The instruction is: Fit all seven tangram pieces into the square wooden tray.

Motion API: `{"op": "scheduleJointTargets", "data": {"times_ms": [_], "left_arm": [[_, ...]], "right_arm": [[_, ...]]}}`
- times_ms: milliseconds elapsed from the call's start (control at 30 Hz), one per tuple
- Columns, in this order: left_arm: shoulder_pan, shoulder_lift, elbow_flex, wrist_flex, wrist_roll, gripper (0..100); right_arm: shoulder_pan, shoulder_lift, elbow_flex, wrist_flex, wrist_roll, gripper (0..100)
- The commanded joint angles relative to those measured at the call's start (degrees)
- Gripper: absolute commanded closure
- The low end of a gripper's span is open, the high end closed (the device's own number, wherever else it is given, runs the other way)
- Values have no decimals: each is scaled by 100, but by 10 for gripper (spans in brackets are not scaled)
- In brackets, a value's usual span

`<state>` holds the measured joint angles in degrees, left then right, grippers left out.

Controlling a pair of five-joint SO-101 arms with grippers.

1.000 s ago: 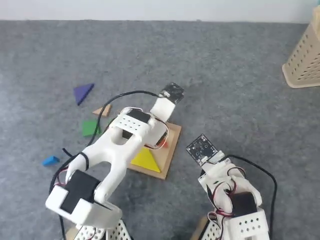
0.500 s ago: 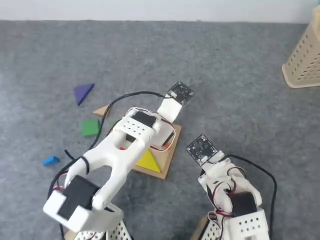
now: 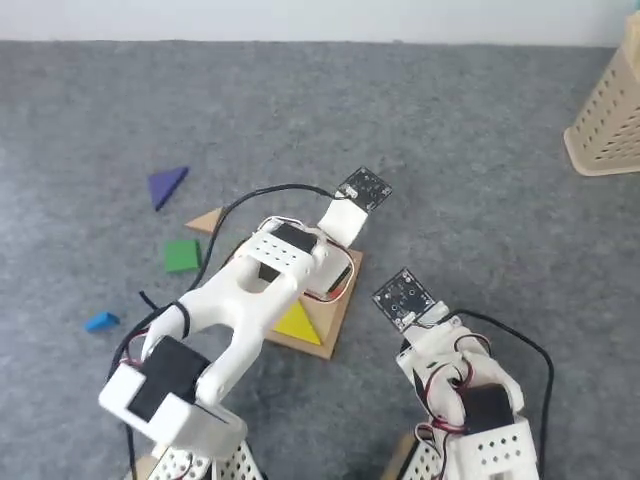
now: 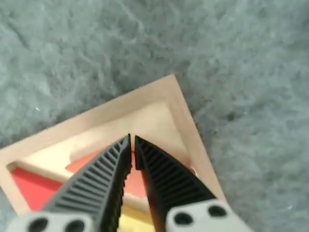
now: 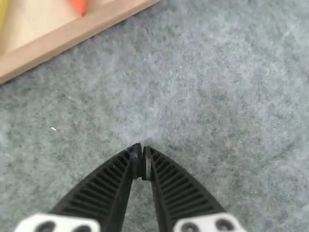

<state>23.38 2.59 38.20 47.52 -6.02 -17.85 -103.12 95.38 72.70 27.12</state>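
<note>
— What are the arms made of?

— White plastic shells with black motor blocks [image 3: 165,375] set into them. The left arm [image 3: 240,305] has a black cable [image 3: 278,186] looping along it behind the pincer. The right arm [image 3: 500,440] shows thin red and white wires [image 3: 442,385].

— Anything near the pincers?

— Just behind each sits a small square black circuit board [image 3: 364,187], dotted with tiny parts.

— And the pincers themselves?

— The left pincer [image 4: 131,140] and right pincer [image 5: 142,149] look alike. Both have black fingers [image 4: 96,183] that taper to a point, with ridged inner faces. At the rear the fingers are fixed to pale mounts [image 4: 193,223] with round screw holes [image 4: 216,210].
</note>
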Motion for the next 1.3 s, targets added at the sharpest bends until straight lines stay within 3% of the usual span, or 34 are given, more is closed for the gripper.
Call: {"op": "scheduleJointTargets", "data": {"times_ms": [0, 367, 533, 633, 967, 1167, 1267], "left_arm": [[26, -62, -57, 484, 70, 988], [-26, -1073, 453, 1363, -949, 988], [-527, -2171, 760, 1240, -176, 988], [-774, -2382, 1059, 897, -62, 988], [-818, -1090, 866, 176, 202, 988], [-686, -246, 189, 466, 229, 988], [-325, -79, 13, 492, -114, 988]], "right_arm": [[4, -84, 105, 31, -35, 991], [4, -84, 105, 31, -35, 991], [4, -84, 105, 31, -35, 991], [4, -84, 105, 31, -35, 991], [4, -84, 105, 31, -35, 991], [4, -84, 105, 31, -35, 991], [4, -84, 105, 31, -35, 991]]}}
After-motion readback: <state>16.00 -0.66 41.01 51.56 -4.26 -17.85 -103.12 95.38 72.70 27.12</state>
